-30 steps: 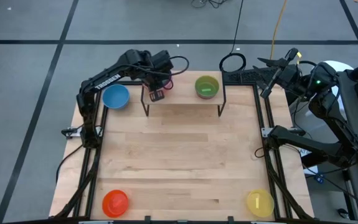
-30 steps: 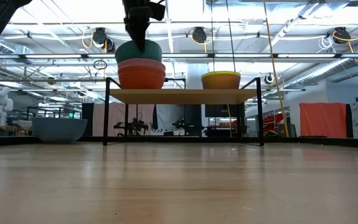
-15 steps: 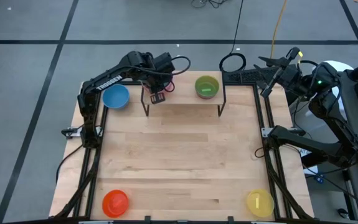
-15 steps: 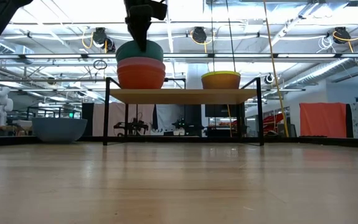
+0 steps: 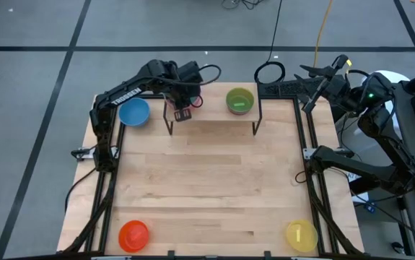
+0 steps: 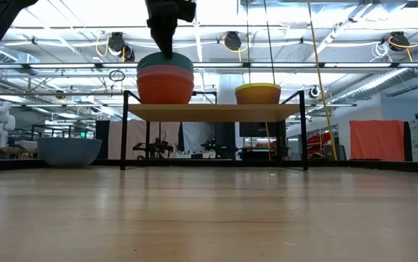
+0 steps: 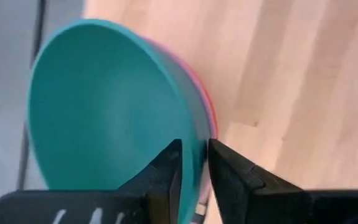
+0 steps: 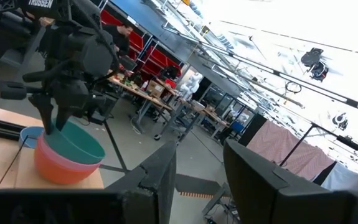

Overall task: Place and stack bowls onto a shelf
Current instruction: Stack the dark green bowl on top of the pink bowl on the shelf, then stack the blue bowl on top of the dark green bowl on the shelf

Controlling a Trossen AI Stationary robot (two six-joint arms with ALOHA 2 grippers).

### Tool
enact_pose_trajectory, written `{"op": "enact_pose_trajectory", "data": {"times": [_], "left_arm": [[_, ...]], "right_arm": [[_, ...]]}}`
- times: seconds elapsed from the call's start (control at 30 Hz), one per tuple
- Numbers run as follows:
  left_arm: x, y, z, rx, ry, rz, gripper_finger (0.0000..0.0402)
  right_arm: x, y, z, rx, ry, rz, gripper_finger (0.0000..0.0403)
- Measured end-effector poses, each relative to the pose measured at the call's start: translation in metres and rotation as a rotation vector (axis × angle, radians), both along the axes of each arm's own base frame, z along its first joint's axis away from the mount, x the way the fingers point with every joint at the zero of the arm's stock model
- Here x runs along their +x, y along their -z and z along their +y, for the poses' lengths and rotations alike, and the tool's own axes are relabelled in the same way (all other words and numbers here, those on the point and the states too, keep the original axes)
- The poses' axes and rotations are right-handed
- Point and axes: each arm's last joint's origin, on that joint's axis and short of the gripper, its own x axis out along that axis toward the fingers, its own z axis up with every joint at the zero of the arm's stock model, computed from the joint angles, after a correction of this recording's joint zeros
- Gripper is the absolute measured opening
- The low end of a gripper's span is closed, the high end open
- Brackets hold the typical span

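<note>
The shelf [image 5: 214, 126] stands at the table's far side and also shows in the low view [image 6: 216, 111]. On its left end is a stack: a red bowl [image 6: 165, 91] at the bottom, a pink bowl [image 8: 60, 165] in it, and a teal bowl [image 6: 165, 62] on top. My left gripper [image 5: 182, 112] is above the stack, shut on the teal bowl [image 7: 104, 112]. A green bowl [image 5: 239, 101] sits on the shelf's right part. My right gripper [image 5: 314, 87] waits open and empty beyond the table's far right corner. My left gripper holds the teal bowl's rim [image 7: 194, 146], one finger inside the bowl and one outside. The fingers come from above, pointing down [image 6: 166, 44]. The bowl sits in the pink bowl below it, tilted a little [image 8: 73, 140].
A blue bowl [image 5: 133, 112] stands on the table left of the shelf. An orange bowl [image 5: 133, 235] is at the near left corner and a yellow bowl [image 5: 301, 235] at the near right. The middle of the tabletop [image 5: 207, 180] is bare wood.
My left gripper has hardly moved with the teal bowl. The bowl has sunk lower into the pink bowl.
</note>
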Motion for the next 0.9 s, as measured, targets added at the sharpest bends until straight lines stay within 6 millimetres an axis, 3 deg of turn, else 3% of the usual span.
{"op": "enact_pose_trajectory", "data": {"times": [0.37, 0.9], "left_arm": [[0.0, 0.0, -0.002, 0.011, -0.029, 0.004, 0.0081], [-0.026, -0.037, -0.035, 0.033, -0.022, -0.125, 0.0081]], "right_arm": [[0.0, 0.0, 0.0, 0.009, -0.001, 0.0, 0.0125], [0.0, 0.003, 0.0, 0.024, -0.001, 0.016, 0.0125]]}}
